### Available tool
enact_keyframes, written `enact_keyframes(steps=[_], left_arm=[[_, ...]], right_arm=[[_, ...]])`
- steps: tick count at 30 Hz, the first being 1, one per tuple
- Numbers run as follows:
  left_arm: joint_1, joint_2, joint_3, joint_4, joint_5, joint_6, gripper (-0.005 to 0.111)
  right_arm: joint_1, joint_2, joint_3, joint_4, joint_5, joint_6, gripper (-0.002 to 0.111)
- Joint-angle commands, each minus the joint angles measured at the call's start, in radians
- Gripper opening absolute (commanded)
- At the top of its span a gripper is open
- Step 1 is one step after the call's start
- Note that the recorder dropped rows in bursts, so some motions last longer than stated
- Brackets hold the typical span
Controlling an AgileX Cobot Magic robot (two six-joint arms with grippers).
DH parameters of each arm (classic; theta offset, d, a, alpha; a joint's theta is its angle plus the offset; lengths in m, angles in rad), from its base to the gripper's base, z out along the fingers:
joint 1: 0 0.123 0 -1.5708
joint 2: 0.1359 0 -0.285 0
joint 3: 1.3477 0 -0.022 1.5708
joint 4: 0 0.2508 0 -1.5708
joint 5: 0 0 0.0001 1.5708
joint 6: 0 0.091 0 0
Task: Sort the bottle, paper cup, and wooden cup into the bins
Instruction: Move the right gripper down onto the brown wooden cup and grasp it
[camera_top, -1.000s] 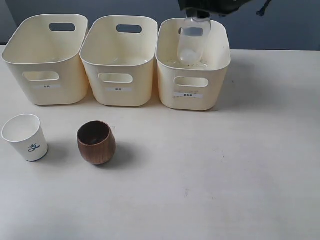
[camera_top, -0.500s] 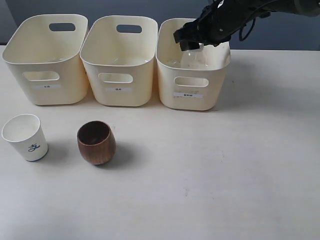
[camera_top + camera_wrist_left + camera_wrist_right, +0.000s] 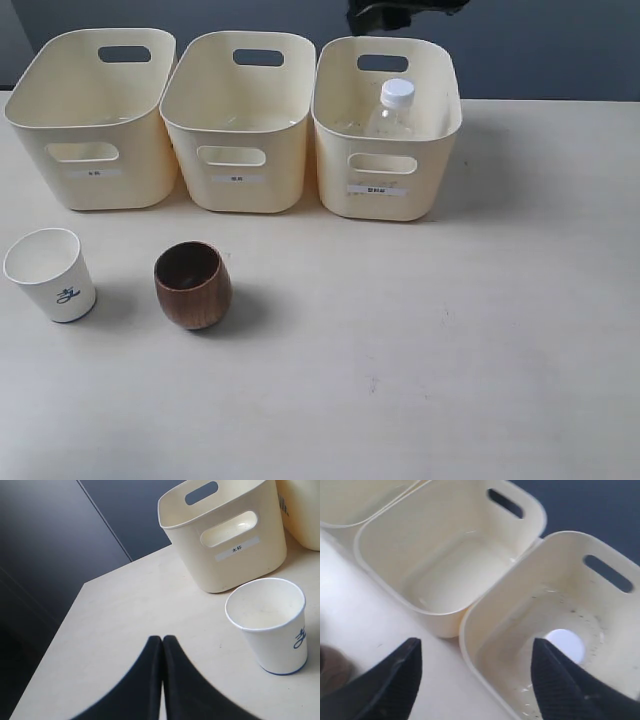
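while the right gripper (image 3: pixel 475 680) hangs spread and the left gripper (image 3: pixel 163 645) sits pressed together, one bottle (image 3: pixel 392 110) stands in the rightmost of three bins (image 3: pixel 240 125), one paper cup (image 3: pixel 52 274) and one wooden cup (image 3: pixel 193 285) sit on the table (image 3: pixel 450 350).

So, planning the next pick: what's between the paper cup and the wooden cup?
Nothing: in the exterior view, only bare table separates the paper cup and the wooden cup.
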Motion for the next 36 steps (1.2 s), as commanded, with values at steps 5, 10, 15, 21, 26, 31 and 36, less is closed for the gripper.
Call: enact_keyframes(steps=[5,10,15,21,26,31,36], left_arm=[[-0.005,-0.003,0.002,-0.004,-0.004,-0.006,0.0],[-0.005,-0.003,0.002,-0.004,-0.004,-0.006,0.0],[-0.005,-0.003,0.002,-0.004,-0.004,-0.006,0.0],[-0.005,-0.003,0.002,-0.004,-0.004,-0.006,0.0],[-0.005,-0.003,0.002,-0.004,-0.004,-0.006,0.0],[-0.005,-0.003,0.002,-0.004,-0.004,-0.006,0.0],[-0.005,-0.003,0.002,-0.004,-0.004,-0.006,0.0]], right_arm=[[0.345,0.07,-0.005,0.037,0.061,-0.284,0.061],[0.421,0.224,-0.005,0.032,0.02,-0.338,0.061],[0.421,0.313,-0.005,0.036,0.018,-0.338,0.061],[0.421,0.364,-0.005,0.037,0.01,-0.338,0.061],[0.421,0.377,-0.005,0.041,0.002,-0.34,0.061],[0.422,0.377,-0.005,0.081,0.008,-0.367,0.061],[0.442,0.377,-0.005,0.091,0.008,-0.386,0.061]])
